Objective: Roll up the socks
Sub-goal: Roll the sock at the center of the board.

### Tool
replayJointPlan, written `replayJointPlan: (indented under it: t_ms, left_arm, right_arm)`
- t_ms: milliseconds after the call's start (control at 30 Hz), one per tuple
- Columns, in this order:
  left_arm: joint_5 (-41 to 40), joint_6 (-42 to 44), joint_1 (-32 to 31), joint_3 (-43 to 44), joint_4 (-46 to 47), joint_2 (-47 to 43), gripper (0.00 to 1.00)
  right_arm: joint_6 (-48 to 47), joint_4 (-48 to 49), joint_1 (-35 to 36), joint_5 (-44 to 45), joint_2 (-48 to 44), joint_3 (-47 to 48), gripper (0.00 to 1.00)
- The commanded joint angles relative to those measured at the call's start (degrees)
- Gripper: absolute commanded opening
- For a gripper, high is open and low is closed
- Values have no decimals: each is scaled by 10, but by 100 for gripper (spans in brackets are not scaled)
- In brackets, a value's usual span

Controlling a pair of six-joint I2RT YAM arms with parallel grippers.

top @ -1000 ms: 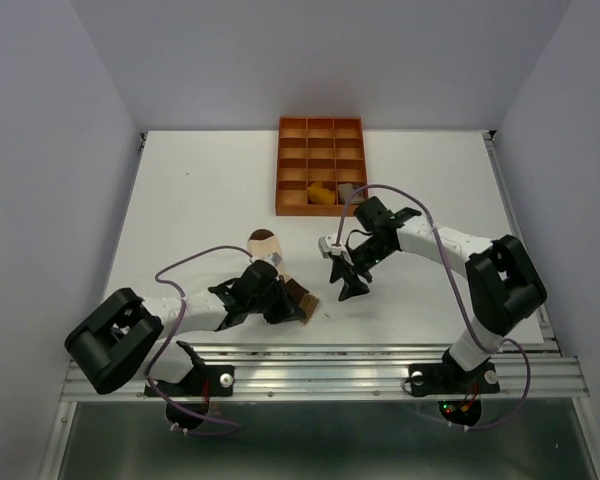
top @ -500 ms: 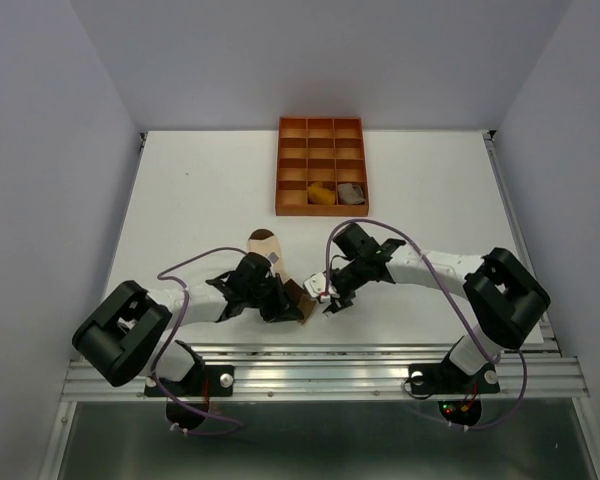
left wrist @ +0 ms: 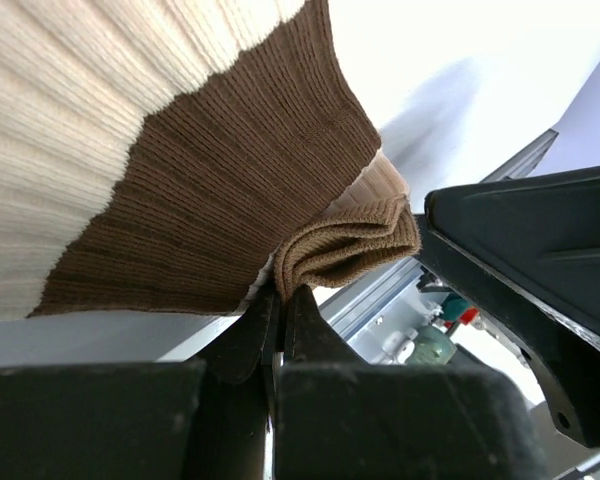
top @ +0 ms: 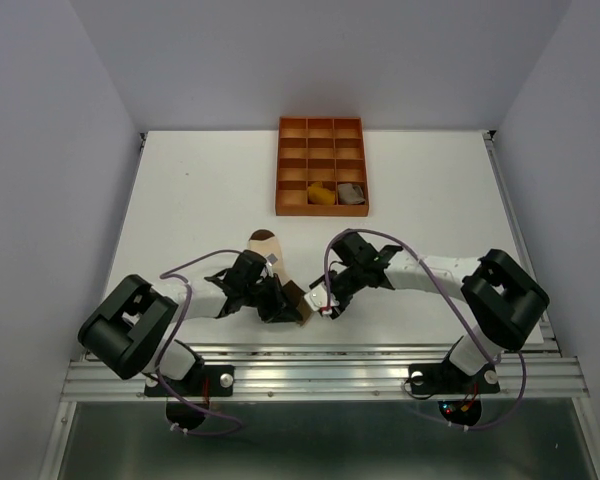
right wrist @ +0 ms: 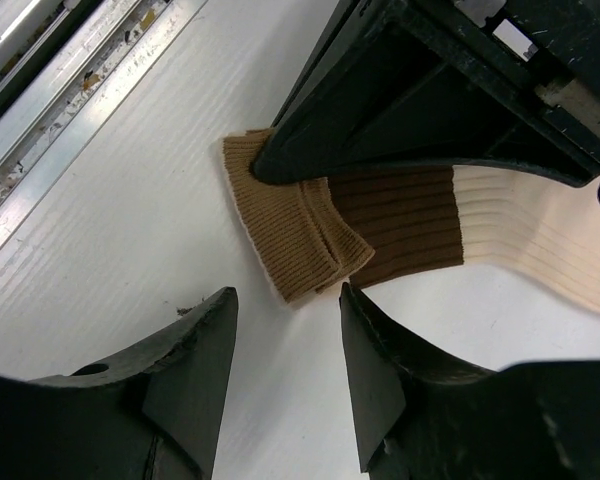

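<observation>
At the near edge of the table [top: 200,190], the two arms reach in toward each other.

The left gripper [left wrist: 280,300] is down low on the table. Its jaws are pinched tight on the colour-blocked sock [left wrist: 210,180]. They hold the tan end of it, and that end is folded over on itself into a small thick flap. The flap sticks out just past the tips of the jaws.

The right gripper [right wrist: 285,300] is just beside that same tan end, on the other side from the left one. Its jaws are partly apart and there is nothing between them. One finger [right wrist: 195,370] is over bare table, and the other sits near the edge of the flap. I cannot tell if they touch the sock.

The sock lies flat on the table. From the tan end it goes to a dark brown band, then a cream part, and it runs away from the near edge, ending in a round brown tip.

Far back on the table sits an orange tray [top: 280,165] with square holes. In its nearest row lie the mustard sock [top: 321,196] and, one hole to the right, the taupe sock [top: 352,192], both bunched up.
</observation>
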Motion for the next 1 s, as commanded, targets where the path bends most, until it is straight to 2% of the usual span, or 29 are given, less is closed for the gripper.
replayJointPlan:
  t_ms: [0,467,700,967]
  left_arm:
    - [22,18,7,-2,-20,17,0]
    - [45,12,28,-9,-22,49,0]
    - [55,9,30,-8,-22,49,0]
    - [79,27,43,-3,-36,61,0]
  right_arm:
    - [-28,30,9,8,-12,-11,51]
    - [-28,20,25,16,-66,-24,51]
    - [-63,-9,37,15,-51,-29,51]
    - [-61,32,48,28,-17,-34,48]
